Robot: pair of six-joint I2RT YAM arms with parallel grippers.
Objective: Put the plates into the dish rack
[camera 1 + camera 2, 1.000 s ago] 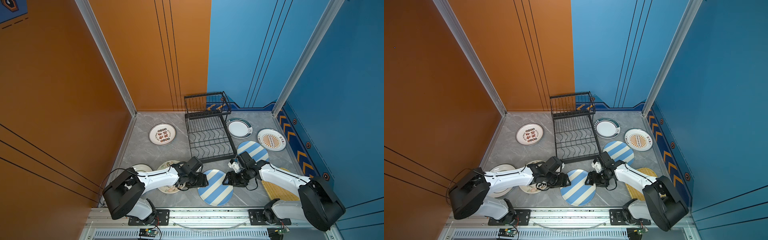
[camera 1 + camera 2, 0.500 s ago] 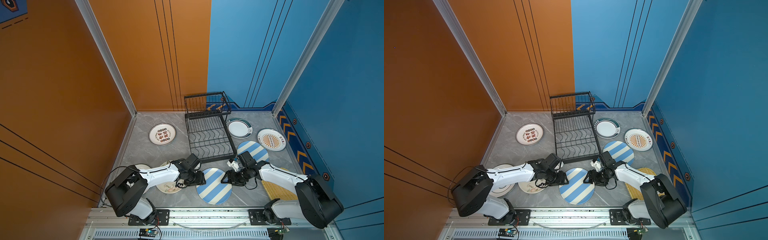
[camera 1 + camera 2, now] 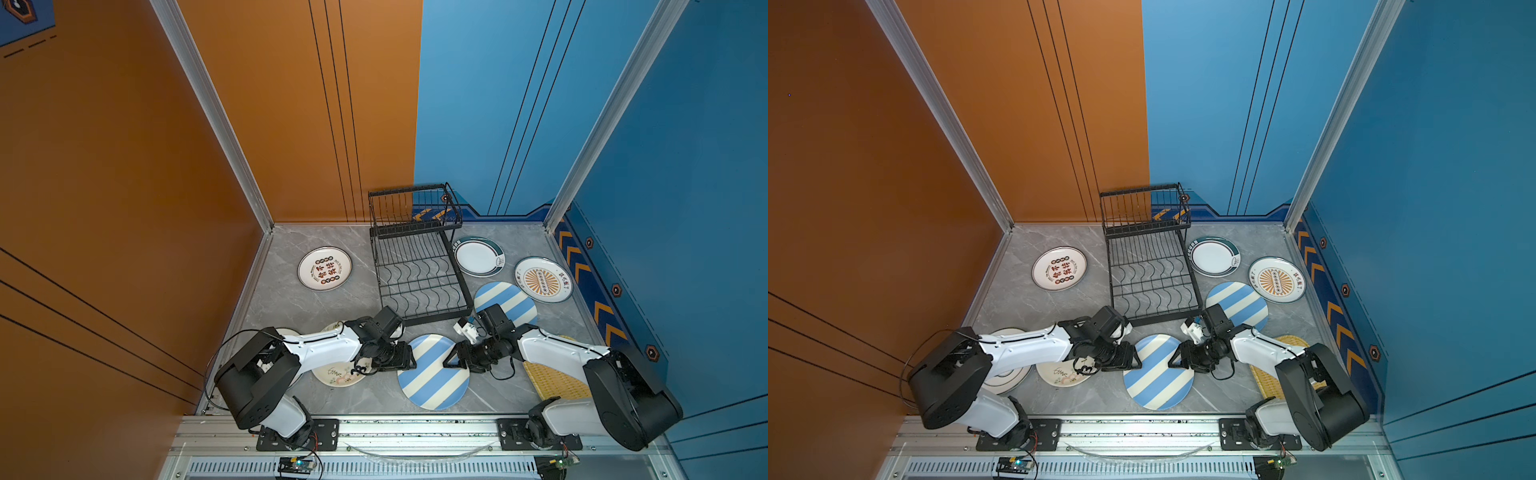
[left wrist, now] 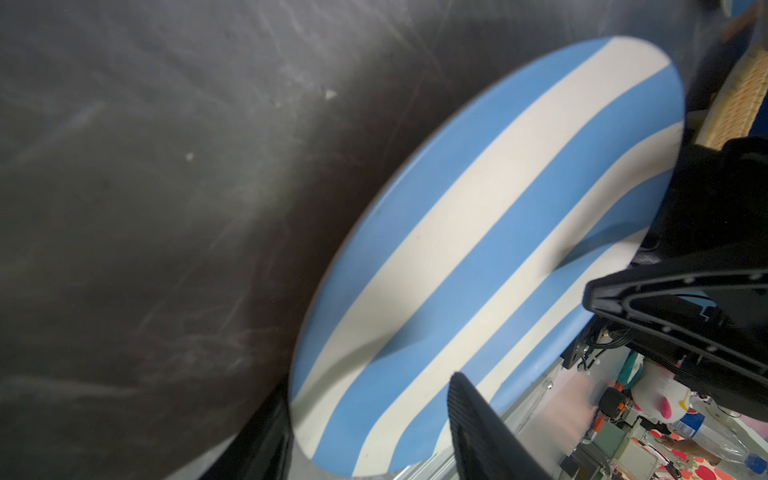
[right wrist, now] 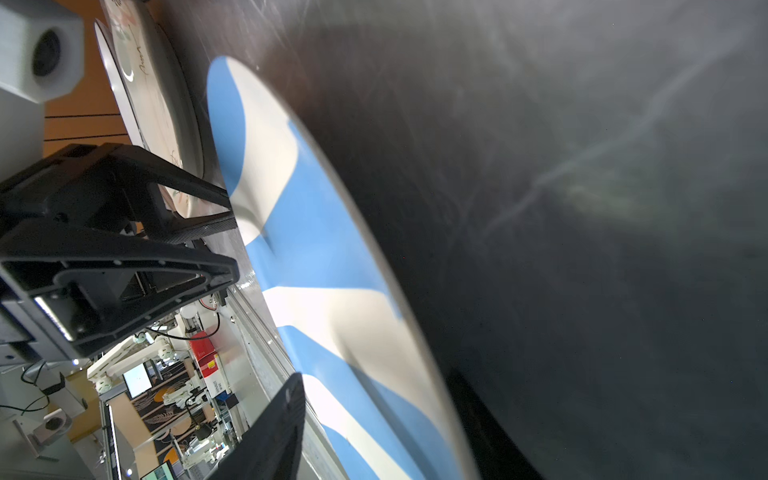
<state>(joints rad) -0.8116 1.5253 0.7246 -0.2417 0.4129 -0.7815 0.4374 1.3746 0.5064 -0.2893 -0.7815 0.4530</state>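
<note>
A blue-cream striped plate lies near the table's front edge between my two grippers. My left gripper is at its left rim, open, with the rim lying between the two fingers. My right gripper is at the opposite rim, open, one finger above the plate's face; its other finger is hidden. The black wire dish rack stands behind, with no plates in it. A second striped plate lies behind my right arm.
Lying flat around the rack are a plate with red characters, a green-rimmed plate and an orange sunburst plate. A cream plate and a white plate sit under my left arm, a yellow woven plate under my right.
My left gripper has stayed at the striped plate's rim. My right gripper's jaws have narrowed at the opposite rim. The plate has hardly shifted.
</note>
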